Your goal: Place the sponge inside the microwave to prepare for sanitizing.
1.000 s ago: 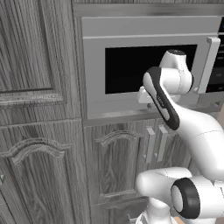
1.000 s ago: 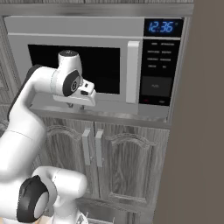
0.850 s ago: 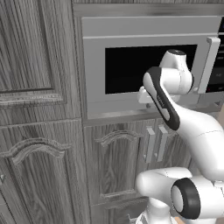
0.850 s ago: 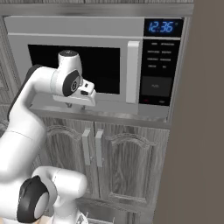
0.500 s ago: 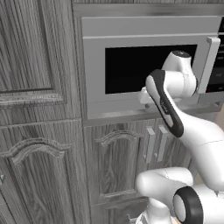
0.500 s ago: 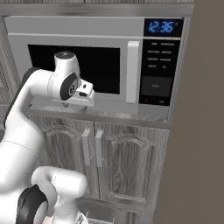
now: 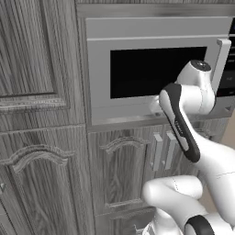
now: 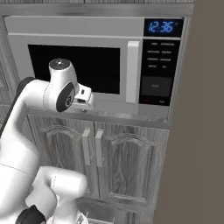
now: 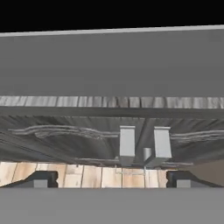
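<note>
1. Fingers (image 9: 41,179) spread wide at the lower left and lower right corners of the hand view, with nothing between them. They point down at the floor boards and the two pale cabinet handles (image 9: 127,142) below.
2. At centre left of the right base view my hand (image 8: 83,99) hangs close in front of the lower edge of the microwave (image 8: 78,30). I cannot tell whether it touches.
3. That microwave fills the upper middle of both base views, built in above the wood-grain cabinet doors (image 8: 127,166). Its black window door (image 8: 87,65) is shut.
4. Right of the window stands the pale bar handle (image 8: 132,72), then the button panel (image 8: 159,70) under the blue display (image 8: 162,27).
5. Where the sponge lies I cannot tell from these views; I am not carrying it.
6. My judgement: the task is at an early step, since the oven is closed.
7. Next I should lift my hand, shift it right to the bar handle, pinch it and pull the door open. Only then can the sponge be fetched and put inside.
</note>
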Robot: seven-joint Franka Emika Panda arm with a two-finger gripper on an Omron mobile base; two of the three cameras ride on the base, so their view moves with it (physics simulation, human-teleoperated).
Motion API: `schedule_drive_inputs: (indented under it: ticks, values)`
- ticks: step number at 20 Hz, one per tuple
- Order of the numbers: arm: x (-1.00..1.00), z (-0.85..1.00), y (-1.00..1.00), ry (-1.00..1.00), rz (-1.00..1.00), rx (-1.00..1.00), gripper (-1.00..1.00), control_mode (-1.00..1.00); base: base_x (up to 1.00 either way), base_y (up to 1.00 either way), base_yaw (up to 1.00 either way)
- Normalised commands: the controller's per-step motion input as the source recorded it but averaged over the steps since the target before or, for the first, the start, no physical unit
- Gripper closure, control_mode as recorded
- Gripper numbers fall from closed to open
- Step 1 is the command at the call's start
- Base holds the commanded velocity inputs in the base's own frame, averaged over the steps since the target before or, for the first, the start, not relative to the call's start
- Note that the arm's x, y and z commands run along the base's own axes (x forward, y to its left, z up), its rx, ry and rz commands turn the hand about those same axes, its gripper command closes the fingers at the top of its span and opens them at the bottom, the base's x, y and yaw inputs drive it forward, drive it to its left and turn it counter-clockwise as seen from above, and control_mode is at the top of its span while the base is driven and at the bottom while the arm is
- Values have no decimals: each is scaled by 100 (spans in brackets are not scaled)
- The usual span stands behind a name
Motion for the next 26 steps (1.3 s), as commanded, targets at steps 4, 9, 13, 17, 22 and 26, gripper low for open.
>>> schedule_drive_inputs:
  ticks: [4, 9, 13, 17, 22, 26]
  values:
    - [-13, 8, -7, -13, 9, 4, -100, -100, 0, 0, 0]
    - [-16, 14, -18, -19, 7, 1, -100, -100, 0, 0, 0]
    - [-15, 16, -31, -21, 2, -6, -100, -100, 0, 0, 0]
    - [-2, 15, -30, -4, -2, -10, -100, -100, 0, 0, 0]
    - [0, 22, -34, 8, -6, -3, -100, -100, 0, 0, 0]
    - [0, 30, -38, 25, -5, 0, -100, -100, 0, 0, 0]
